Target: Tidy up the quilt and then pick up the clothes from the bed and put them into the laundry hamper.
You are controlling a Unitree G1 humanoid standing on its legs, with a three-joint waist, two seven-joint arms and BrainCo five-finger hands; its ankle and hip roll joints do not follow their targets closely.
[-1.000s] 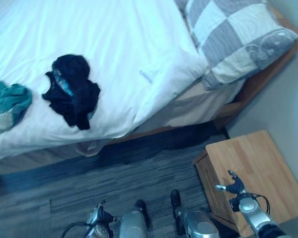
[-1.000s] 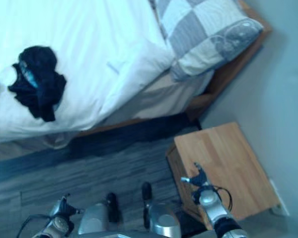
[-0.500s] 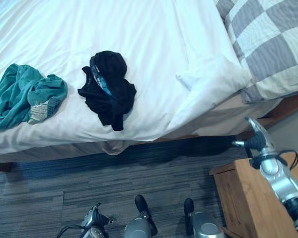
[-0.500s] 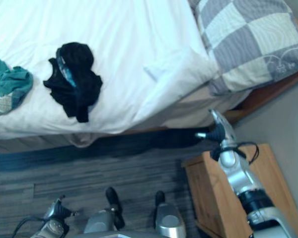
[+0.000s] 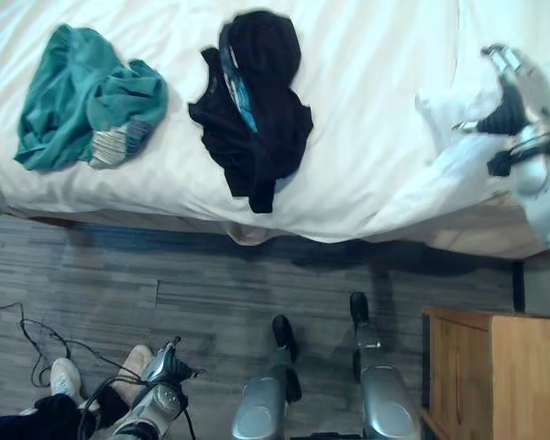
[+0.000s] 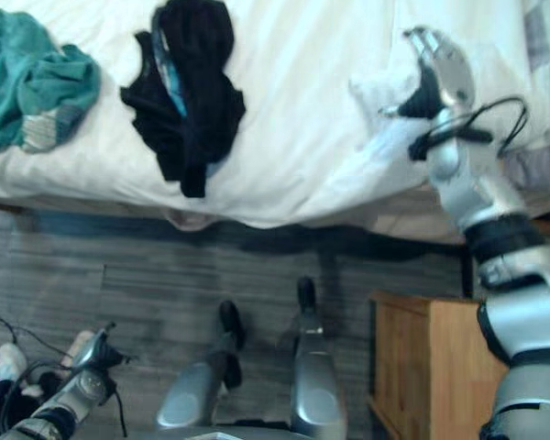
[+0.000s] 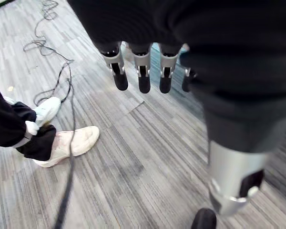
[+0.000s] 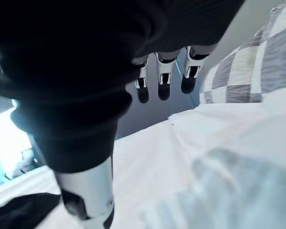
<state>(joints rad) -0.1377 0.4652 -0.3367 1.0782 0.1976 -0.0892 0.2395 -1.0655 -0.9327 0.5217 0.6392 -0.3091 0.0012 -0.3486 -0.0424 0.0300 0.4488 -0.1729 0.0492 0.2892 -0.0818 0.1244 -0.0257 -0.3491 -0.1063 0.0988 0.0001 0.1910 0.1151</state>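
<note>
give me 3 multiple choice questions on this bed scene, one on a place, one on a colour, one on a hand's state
1. Where is the black garment?
A. on the floor
B. on the bed, beside the teal garment
C. on the nightstand

2. What colour is the quilt?
A. white
B. red
C. brown

3. How is the right hand?
A. shut on the black garment
B. open, over the quilt's folded corner
C. resting on the nightstand

Answers:
1 B: both garments lie side by side on the quilt near the bed's edge.
2 A: it is white all over.
3 B: its fingers are straight above the turned-back corner and hold nothing.
</note>
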